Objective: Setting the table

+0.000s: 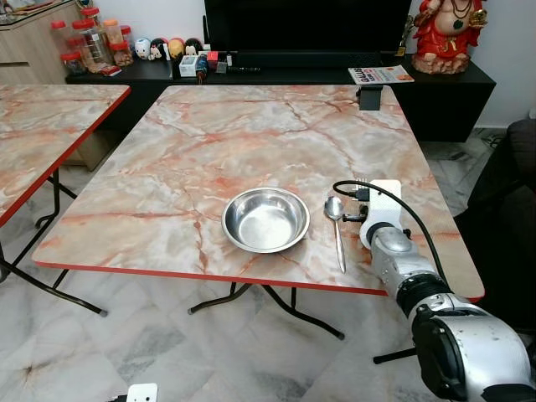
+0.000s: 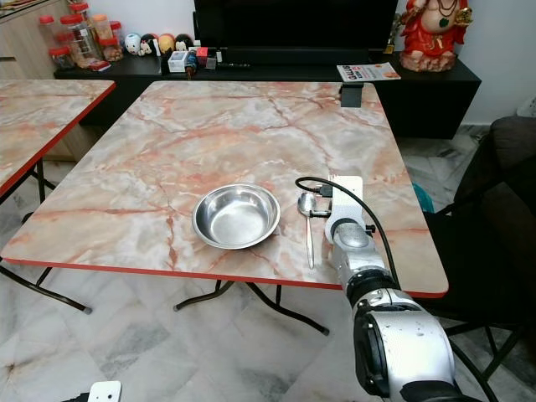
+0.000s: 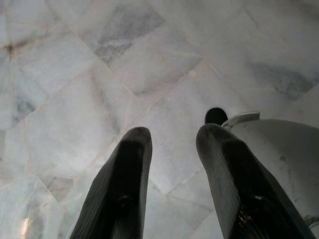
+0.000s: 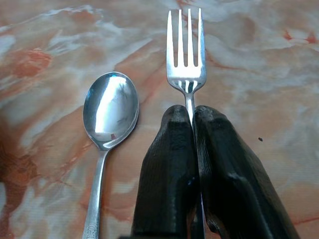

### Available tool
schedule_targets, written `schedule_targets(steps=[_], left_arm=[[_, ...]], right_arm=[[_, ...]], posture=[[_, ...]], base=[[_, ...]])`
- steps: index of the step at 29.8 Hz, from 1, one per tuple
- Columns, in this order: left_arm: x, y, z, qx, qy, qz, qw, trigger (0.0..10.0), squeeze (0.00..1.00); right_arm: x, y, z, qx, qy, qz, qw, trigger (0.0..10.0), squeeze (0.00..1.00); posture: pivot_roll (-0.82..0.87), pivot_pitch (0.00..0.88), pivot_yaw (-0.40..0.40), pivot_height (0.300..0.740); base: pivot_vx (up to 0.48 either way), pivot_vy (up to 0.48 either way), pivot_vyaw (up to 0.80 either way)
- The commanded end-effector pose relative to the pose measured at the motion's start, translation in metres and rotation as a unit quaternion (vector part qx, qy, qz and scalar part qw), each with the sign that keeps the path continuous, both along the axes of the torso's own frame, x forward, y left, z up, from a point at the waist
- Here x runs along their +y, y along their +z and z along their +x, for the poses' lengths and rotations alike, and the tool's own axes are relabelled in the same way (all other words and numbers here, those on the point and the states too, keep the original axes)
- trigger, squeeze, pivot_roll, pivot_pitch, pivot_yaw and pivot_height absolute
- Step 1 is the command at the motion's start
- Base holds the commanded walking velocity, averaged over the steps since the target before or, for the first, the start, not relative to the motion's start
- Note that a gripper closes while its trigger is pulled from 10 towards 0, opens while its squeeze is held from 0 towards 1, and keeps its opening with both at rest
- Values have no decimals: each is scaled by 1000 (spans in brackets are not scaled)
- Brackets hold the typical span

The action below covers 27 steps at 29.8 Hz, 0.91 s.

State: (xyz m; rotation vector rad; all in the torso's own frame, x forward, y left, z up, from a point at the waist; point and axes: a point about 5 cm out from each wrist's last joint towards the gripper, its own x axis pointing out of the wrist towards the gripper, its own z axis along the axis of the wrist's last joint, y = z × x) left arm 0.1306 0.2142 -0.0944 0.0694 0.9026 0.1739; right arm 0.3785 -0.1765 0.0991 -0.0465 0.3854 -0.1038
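Beside the spoon [image 4: 110,110] on the table [image 1: 167,167], the right end effector [image 4: 192,117] pinches a fork [image 4: 186,52] by its neck.

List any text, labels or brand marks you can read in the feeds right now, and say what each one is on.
Nothing can be read with confidence.
Magazine on the black TV cabinet: red cover lettering, too small to read.
Spoon handle: a stamped mark at its end, too blurred to read.
Jars and small boxes on the cabinet: labels too small.
Fork in the right end effector, bowl: no marks seen.
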Motion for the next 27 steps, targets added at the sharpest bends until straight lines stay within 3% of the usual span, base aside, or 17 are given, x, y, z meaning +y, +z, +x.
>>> schedule_targets(steps=[1,20,27], left_arm=[[5,0,-4,0,-5,7,1000,10000,0],[-1,-2,-13,-5,-19,-1,1000,10000,0],[-5,-3,-23,-8,-15,-7,1000,10000,0]], right_arm=[[2,6,3,-8,3,1,1000,10000,0],[-5,24,11,-38,-1,-2,999,10000,0],[-3,40,18,-63,15,-3,998,10000,0]], posture=[[37,42,52,740],[17,74,51,740],[17,120,27,740]], base=[[0,0,0],[0,0,0],[0,0,0]])
